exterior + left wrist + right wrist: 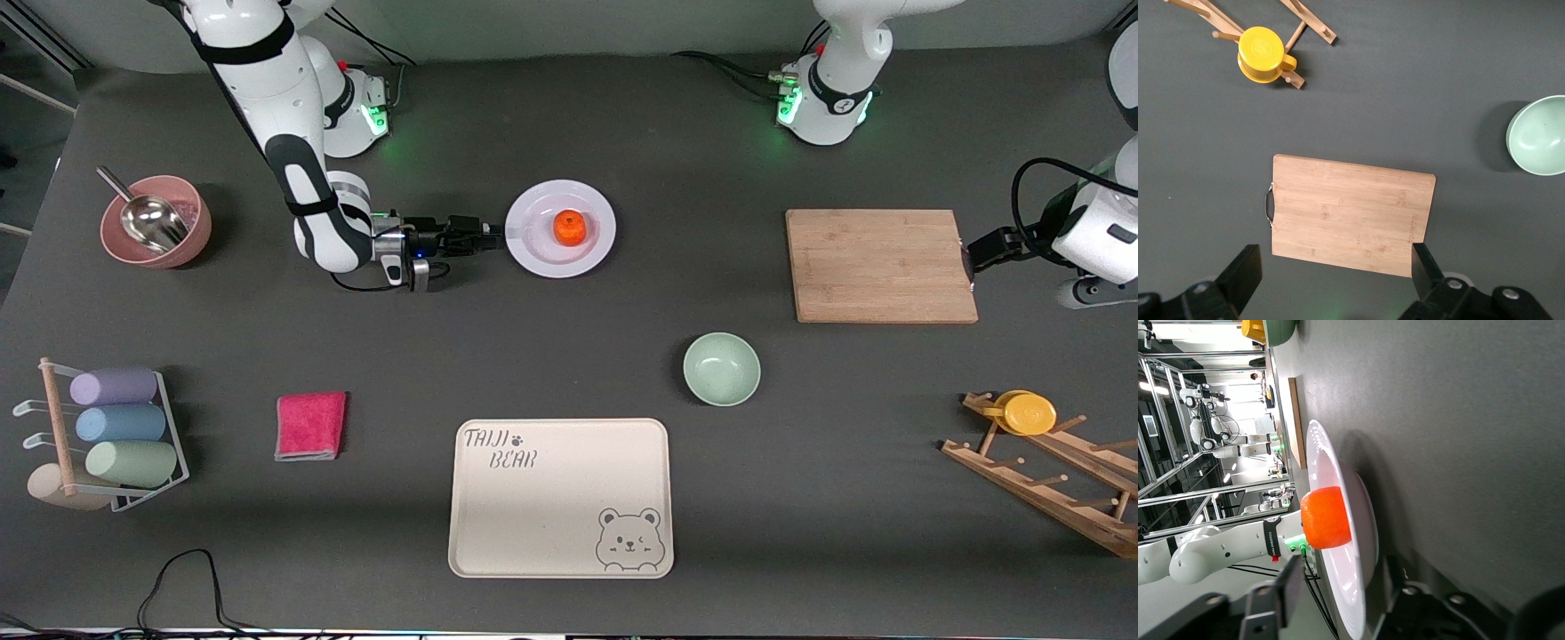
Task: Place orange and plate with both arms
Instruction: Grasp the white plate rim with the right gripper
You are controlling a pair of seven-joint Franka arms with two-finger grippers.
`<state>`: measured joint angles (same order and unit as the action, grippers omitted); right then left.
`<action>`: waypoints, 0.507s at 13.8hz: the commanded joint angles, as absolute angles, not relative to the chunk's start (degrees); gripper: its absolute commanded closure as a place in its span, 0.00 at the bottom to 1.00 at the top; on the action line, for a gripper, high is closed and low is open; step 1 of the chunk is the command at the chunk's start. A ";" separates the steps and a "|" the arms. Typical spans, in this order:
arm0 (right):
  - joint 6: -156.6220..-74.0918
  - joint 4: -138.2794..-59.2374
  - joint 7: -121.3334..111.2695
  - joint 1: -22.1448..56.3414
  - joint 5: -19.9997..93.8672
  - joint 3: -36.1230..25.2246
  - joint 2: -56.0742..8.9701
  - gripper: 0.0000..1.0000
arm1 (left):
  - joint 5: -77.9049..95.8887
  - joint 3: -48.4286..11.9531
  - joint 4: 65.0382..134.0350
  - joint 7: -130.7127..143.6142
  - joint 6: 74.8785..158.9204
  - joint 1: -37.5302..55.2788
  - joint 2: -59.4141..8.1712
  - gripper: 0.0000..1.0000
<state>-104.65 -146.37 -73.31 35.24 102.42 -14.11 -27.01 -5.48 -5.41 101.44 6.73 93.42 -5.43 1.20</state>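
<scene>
The orange [570,227] sits in the middle of the pale plate [536,259], which lies flat on the table in front of the right arm's base. My right gripper [496,233] reaches in low and level, open, with one finger above and one below the plate's rim at the edge toward the right arm's end. The right wrist view shows the orange [1326,518] on the plate [1331,460] with the rim between the spread fingers of the gripper [1345,573]. My left gripper [972,265] is open and empty over the end of the cutting board; the left wrist view shows it [1337,280] too.
A wooden cutting board [880,265] lies toward the left arm's end. A mint bowl [721,368] and the cream bear tray [560,498] lie nearer the camera. A pink cloth [310,426], a pink bowl with a scoop [156,222], a cup rack [107,436] and a wooden rack with a yellow cup [1027,412] stand around.
</scene>
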 commanded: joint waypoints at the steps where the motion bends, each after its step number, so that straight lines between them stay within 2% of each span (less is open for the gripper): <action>1: -104.06 -146.25 -73.21 35.77 103.89 -14.24 -28.65 0.62 | -5.01 -6.15 99.67 6.68 91.67 -5.89 0.44 0.00; 2: -104.06 -146.25 -73.21 35.77 103.89 -14.24 -28.91 0.65 | -5.01 -6.15 99.41 6.77 91.67 -5.89 0.44 0.00; 7: -103.80 -145.72 -73.48 35.95 104.94 -13.63 -30.23 0.64 | -5.10 -5.89 99.32 6.24 90.62 -6.50 0.53 0.00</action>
<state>-104.48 -146.37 -73.30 35.26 102.66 -13.99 -28.22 -5.48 -5.61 101.08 6.74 92.82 -5.98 1.18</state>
